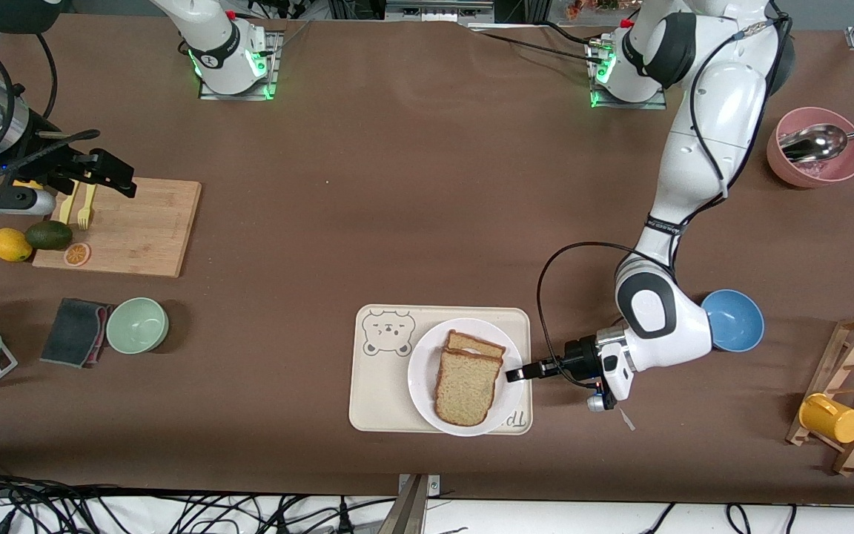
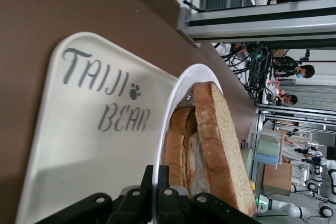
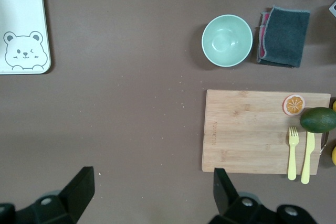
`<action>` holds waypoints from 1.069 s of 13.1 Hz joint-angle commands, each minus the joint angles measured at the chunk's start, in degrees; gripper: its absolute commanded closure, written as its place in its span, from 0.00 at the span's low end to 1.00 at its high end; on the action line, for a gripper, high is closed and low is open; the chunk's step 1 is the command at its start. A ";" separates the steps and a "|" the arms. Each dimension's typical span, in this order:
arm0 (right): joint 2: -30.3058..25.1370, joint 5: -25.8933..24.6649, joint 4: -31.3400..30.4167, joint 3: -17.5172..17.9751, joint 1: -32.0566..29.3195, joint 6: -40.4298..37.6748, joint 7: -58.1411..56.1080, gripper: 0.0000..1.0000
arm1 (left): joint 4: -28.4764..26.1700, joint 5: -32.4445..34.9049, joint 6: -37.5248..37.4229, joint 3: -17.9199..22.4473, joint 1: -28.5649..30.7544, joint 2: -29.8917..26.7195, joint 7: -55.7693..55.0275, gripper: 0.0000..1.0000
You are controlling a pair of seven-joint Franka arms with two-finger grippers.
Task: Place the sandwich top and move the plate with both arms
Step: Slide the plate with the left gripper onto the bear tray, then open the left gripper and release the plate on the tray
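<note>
The sandwich top (image 1: 466, 387) lies on a lower slice (image 1: 476, 345) on the white plate (image 1: 419, 378), which is held above the cream bear tray (image 1: 375, 393). My left gripper (image 1: 514, 373) is shut on the plate's rim at the side toward the left arm's end. The left wrist view shows its black fingers (image 2: 150, 169) pinching the thin white rim (image 2: 173, 93), with the sandwich top (image 2: 223, 145) and tray (image 2: 79, 145) close by. My right gripper (image 1: 112, 174) waits open above the cutting board's edge. Its fingers (image 3: 79, 184) stand wide with only bare table between them.
At the right arm's end are a wooden cutting board (image 1: 134, 226) with yellow cutlery, an avocado and a lemon, a green bowl (image 1: 137, 325) and a dark cloth (image 1: 75, 331). A blue bowl (image 1: 732, 320), a pink bowl (image 1: 816, 148) with a spoon and a wooden rack (image 1: 853, 393) stand at the left arm's end.
</note>
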 commanded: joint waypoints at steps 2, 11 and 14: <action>-0.16 0.83 0.88 0.12 -0.19 -1.17 -0.56 0.00 | 2.44 -3.55 0.63 -0.44 -0.42 3.40 6.06 1.00; 0.02 0.91 0.79 0.12 -0.19 -1.09 -1.52 0.00 | 1.65 -4.88 0.54 -0.44 -1.39 3.14 7.29 0.00; 0.02 0.91 0.79 0.12 -0.10 -1.08 -1.52 0.00 | 1.73 -4.18 0.19 0.00 -1.12 2.44 7.73 0.00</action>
